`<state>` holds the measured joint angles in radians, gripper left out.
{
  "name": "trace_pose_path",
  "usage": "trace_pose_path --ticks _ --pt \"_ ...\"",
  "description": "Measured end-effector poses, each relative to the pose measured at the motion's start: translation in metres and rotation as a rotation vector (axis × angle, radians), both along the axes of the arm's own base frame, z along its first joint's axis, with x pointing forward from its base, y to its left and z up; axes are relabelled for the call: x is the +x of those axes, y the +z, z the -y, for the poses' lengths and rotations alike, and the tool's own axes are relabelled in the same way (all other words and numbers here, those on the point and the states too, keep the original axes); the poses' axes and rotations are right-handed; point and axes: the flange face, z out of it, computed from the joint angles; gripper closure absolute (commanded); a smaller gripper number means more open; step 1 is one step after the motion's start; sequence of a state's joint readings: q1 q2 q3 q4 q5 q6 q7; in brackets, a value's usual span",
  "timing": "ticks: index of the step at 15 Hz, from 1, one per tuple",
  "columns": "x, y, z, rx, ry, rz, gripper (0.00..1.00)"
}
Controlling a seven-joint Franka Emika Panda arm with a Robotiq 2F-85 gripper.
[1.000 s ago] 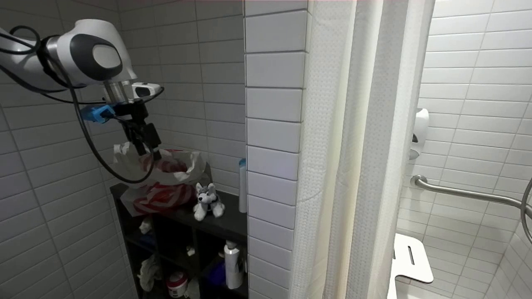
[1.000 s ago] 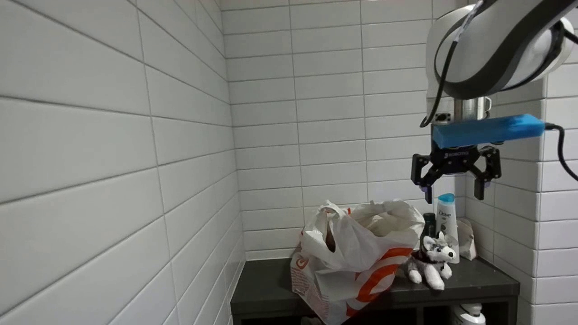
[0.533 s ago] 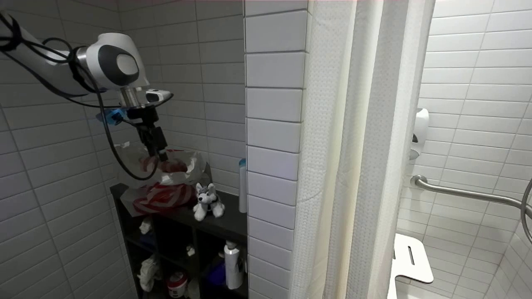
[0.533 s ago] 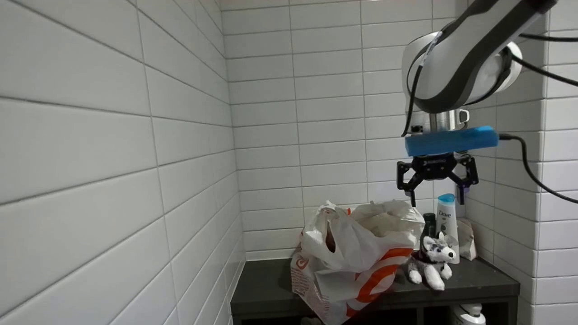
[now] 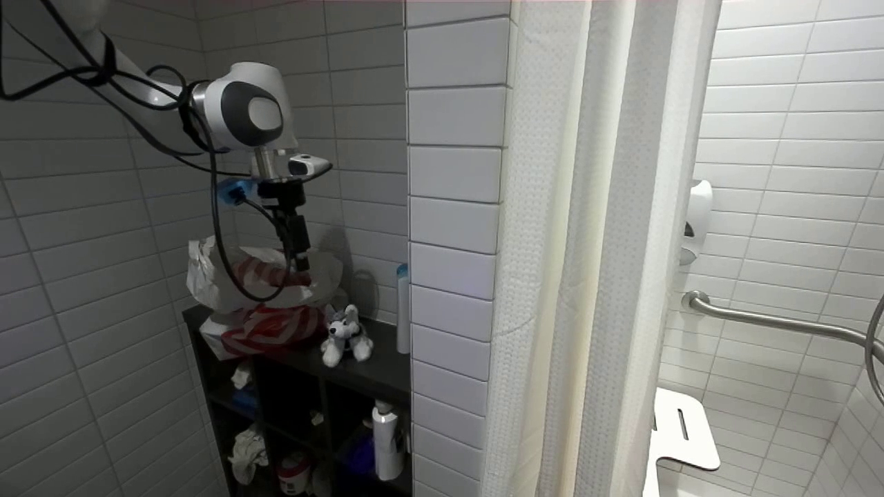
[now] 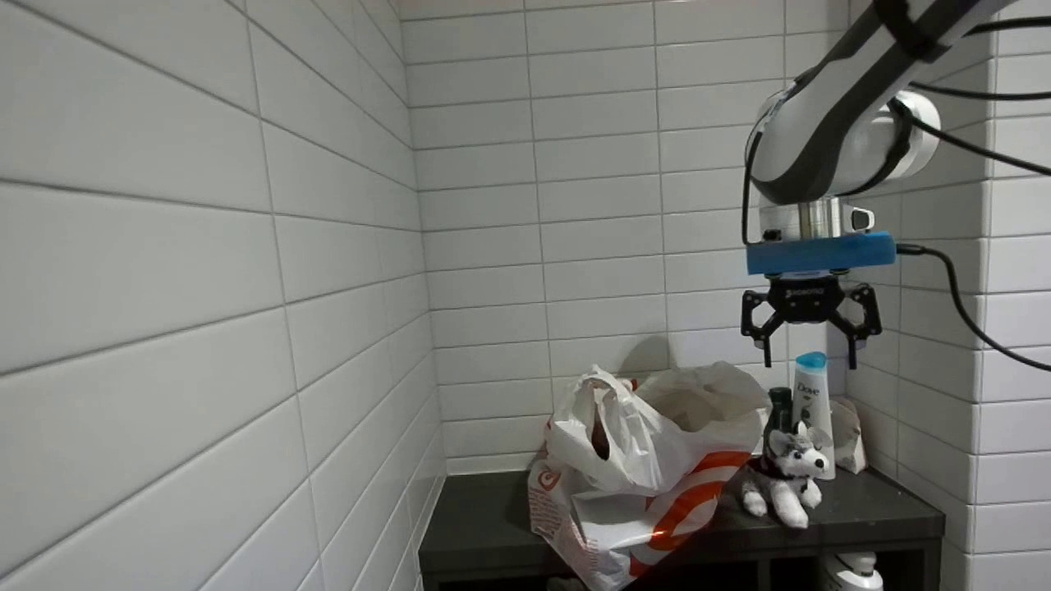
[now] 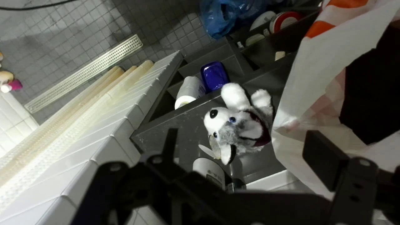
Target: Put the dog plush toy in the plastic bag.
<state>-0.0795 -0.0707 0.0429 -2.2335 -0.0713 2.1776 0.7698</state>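
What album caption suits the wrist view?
Past the open black end effector, a grey-and-white plush dog rests on a dark shelf beside a white-and-orange plastic bag.

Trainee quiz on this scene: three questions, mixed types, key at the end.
1. True or false: the dog plush toy is outside the plastic bag.
2. Multiple choice: the gripper is (a) shut on the toy, (b) open with nothing in its grasp, (c) shut and empty.
3. Fill in: in an exterior view, the white bottle with the blue cap is labelled ____.

Key
1. True; it sits on the shelf top beside the bag.
2. b
3. Dove
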Motion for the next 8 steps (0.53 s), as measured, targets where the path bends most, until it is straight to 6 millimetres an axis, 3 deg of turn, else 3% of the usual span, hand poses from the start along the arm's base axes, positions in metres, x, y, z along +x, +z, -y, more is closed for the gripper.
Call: trace_pose_path --ticks 8 --pt "0.022 0.013 0.009 0.217 -0.174 -0.007 0.0"
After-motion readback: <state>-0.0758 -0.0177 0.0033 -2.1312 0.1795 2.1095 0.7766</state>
